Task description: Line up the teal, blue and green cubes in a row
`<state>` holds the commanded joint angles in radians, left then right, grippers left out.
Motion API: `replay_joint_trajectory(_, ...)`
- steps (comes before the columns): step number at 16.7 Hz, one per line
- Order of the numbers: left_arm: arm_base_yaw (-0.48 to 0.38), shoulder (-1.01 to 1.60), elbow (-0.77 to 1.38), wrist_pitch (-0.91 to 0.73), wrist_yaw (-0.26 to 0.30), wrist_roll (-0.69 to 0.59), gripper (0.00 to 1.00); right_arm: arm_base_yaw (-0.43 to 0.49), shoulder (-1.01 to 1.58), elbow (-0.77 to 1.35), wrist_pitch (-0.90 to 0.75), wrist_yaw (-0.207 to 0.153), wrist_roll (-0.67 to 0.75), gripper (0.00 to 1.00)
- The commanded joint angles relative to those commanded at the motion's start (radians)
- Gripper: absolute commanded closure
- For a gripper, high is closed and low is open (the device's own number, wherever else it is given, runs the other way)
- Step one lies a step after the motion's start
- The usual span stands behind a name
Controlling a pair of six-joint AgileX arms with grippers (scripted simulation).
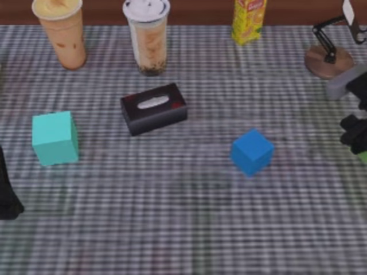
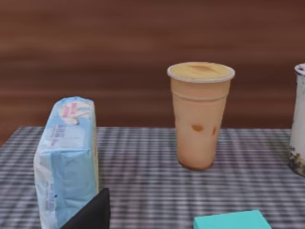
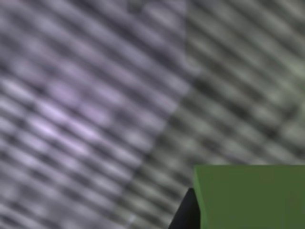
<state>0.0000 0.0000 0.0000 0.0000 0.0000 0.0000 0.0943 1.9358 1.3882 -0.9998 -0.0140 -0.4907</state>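
Black tissue box (image 1: 153, 108) lies between teal cube (image 1: 55, 137) at left and blue cube (image 1: 252, 152) right of centre. Green cube (image 3: 250, 196) at right edge, mostly hidden under right gripper (image 1: 355, 133); grip cannot tell. Left gripper (image 1: 7, 192) cut off at left edge, fingers unclear.

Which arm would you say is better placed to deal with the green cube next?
Right: the right gripper sits at the table's right edge directly over the green cube, while the left gripper is across the table.
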Motion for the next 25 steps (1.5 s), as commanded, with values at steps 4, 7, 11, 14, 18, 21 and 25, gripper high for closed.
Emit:
replay_joint_trajectory(4, 0.0, 0.0, 0.0, 0.0, 0.0, 0.0, 0.0, 0.062, 0.008, 0.016, -0.013, 0.003, 0.106, 1.0)
replay_joint_trajectory(7, 0.0, 0.0, 0.0, 0.0, 0.0, 0.0, 0.0, 0.15, 0.013, 0.029, -0.031, 0.008, 0.285, 1.0)
replay_joint_trajectory(11, 0.0, 0.0, 0.0, 0.0, 0.0, 0.0, 0.0, 0.295, 0.011, 0.036, -0.058, 0.015, 0.618, 1.0)
replay_joint_trajectory(14, 0.0, 0.0, 0.0, 0.0, 0.0, 0.0, 0.0, 0.405, 0.002, 0.037, -0.073, 0.021, 0.867, 1.0)
replay_joint_trajectory(18, 0.0, 0.0, 0.0, 0.0, 0.0, 0.0, 0.0, 0.516, -0.026, 0.036, -0.076, 0.029, 1.085, 1.0)
replay_joint_trajectory(21, 0.0, 0.0, 0.0, 0.0, 0.0, 0.0, 0.0, 0.547, -0.04, 0.035, -0.073, 0.033, 1.139, 1.0)
replay_joint_trajectory(25, 0.0, 0.0, 0.0, 0.0, 0.0, 0.0, 0.0, 0.543, -0.035, 0.035, -0.072, 0.031, 1.139, 1.0)
